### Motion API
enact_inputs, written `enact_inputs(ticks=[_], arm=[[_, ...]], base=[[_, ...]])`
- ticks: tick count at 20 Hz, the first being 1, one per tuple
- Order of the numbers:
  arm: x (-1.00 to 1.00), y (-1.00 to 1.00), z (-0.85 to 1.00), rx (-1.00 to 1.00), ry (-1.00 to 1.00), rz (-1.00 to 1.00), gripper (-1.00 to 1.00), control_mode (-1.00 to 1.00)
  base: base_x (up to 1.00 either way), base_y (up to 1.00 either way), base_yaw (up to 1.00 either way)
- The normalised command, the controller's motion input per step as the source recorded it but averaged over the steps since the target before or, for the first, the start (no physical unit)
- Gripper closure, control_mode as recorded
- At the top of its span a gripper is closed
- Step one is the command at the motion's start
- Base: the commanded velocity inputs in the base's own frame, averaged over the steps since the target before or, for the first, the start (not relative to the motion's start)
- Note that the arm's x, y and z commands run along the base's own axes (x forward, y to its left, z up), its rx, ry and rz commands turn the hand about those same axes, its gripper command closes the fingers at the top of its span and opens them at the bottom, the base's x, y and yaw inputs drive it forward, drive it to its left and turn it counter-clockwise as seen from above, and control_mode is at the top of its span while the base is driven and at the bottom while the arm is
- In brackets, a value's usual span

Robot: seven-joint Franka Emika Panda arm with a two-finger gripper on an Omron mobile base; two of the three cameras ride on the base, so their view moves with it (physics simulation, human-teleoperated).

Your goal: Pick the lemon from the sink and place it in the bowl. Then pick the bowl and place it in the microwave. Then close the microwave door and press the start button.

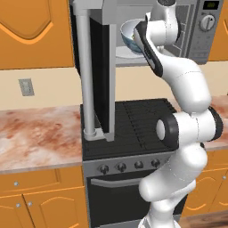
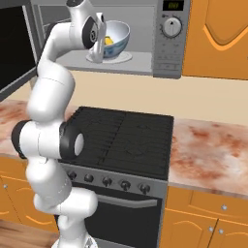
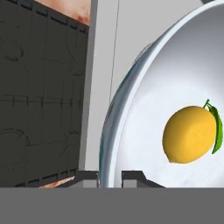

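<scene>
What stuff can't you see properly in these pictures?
- Bowl: in the left base view the arm covers its right side.
- Lemon: a tiny yellow speck inside the bowl in the right base view, too small for detail.
- Gripper: in the hand view the bottom edge cuts its fingertips, which sit either side of the bowl rim.
- Microwave door: cut by the top edge in the left base view.

Microwave door [image 1: 91, 71] swung wide — open cavity, bowl [image 2: 112, 38] inside — stove [image 2: 126, 140] below.
</scene>
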Motion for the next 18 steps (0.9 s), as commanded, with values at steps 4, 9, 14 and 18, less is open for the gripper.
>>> enact_inputs(ticks=[4,9,14,18], arm=[[0.57,0.09,0.0,0.0,0.0,0.0,1.0,-1.0],[0.53,0.14,0.0,-0.01,0.0,0.0,1.0,-1.0],[0.4,0.11,0.0,0.0,0.0,0.0,1.0,-1.0],[0.08,0.02,0.0,0.0,0.0,0.0,1.0,-1.0]], base=[[0.0,0.0,0.0],[0.0,0.0,0.0],[0.0,0.0,0.0],[0.0,0.0,0.0]])
